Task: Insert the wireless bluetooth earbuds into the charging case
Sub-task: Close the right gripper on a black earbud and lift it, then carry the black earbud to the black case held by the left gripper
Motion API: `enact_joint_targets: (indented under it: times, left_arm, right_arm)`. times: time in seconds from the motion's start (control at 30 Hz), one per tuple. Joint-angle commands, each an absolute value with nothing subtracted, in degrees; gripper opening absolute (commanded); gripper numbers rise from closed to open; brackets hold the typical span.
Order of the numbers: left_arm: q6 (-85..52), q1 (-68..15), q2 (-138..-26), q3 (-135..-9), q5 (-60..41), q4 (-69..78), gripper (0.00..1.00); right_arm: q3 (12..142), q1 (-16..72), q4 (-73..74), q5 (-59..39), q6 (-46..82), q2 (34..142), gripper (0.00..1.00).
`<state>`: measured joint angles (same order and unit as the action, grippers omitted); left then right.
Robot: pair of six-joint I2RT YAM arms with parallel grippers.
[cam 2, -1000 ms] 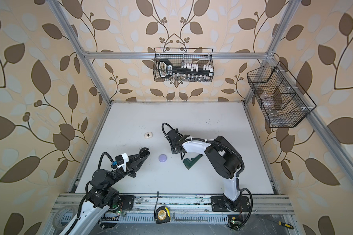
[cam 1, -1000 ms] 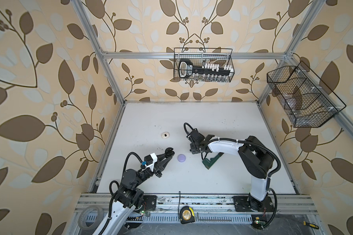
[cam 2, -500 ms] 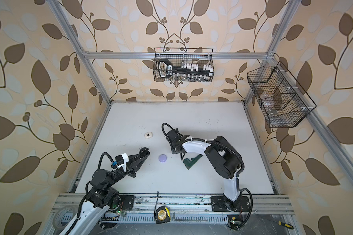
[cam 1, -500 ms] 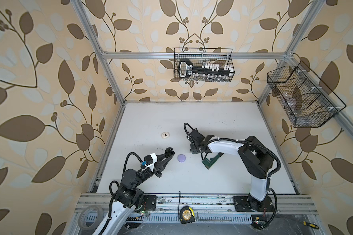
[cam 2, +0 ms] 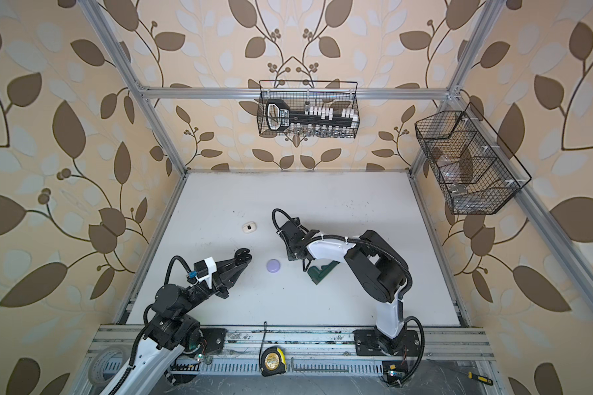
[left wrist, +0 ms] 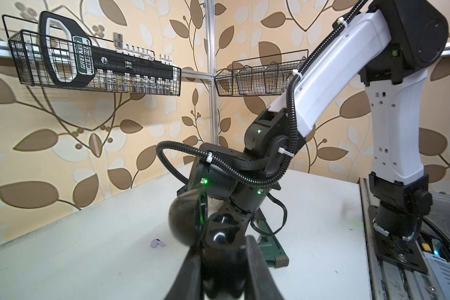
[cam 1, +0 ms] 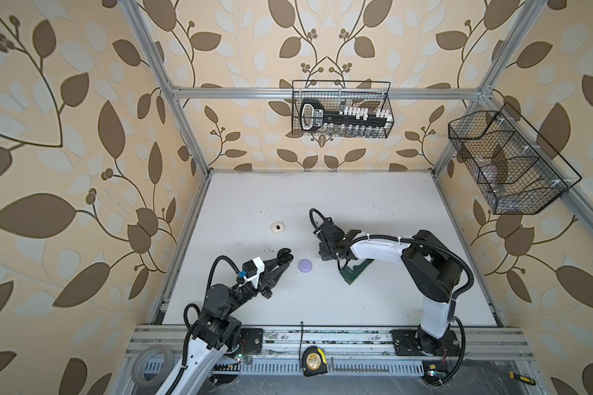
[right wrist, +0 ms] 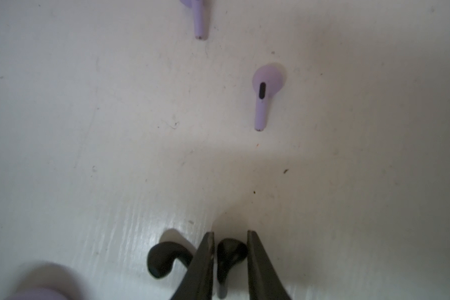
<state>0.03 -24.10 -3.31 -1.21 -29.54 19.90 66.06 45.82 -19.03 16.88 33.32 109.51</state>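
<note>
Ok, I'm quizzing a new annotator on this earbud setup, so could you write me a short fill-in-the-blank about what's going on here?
1. The left gripper holds the black case with its lid ____.
2. The right gripper straddles one ____ earbud on the table.
3. The lilac case lying between the arms is ____.
Missing words: open; black; closed.

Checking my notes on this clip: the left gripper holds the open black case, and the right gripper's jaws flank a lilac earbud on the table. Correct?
Not quite. Between the right gripper's jaws lies a black earbud, not a lilac one, as the right wrist view shows; it sits on the table. The left gripper does hold the open black case.
</note>
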Motion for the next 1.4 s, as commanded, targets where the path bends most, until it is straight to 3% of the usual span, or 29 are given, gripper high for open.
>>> enact_joint_targets:
  times: [0.0, 0.3, 0.6, 0.97, 1.17, 1.37]
  left_arm:
    - [0.82, -24.87, -2.65, -3.69, -29.72, 21.33, 0.0]
    - [0.93, -24.87, -2.64, -3.6, -29.88, 21.43, 0.0]
    - [-0.47, -24.87, -6.01, -2.94, -31.64, 27.42, 0.0]
    - [-13.7, -26.32, -29.09, 0.97, -30.85, 65.5, 0.0]
    - [-15.82, -28.15, -39.71, 0.99, -30.85, 78.24, 0.0]
    - [-15.3, -28.67, -40.21, 0.91, -31.11, 78.29, 0.0]
  right_arm:
    - [64.38, 46.34, -21.3, 16.08, 34.15, 109.42, 0.2]
    - [63.11, 46.49, -20.02, 16.88, 34.78, 106.86, 0.16]
    - [57.54, 47.58, -13.77, 21.6, 36.27, 89.34, 0.15]
    - [51.35, 58.3, -2.44, 30.24, 37.19, 66.79, 0.14]
    - [53.43, 68.42, 2.59, 36.39, 34.68, 66.31, 0.15]
    - [57.7, 73.83, 5.93, 38.66, 30.87, 70.8, 0.14]
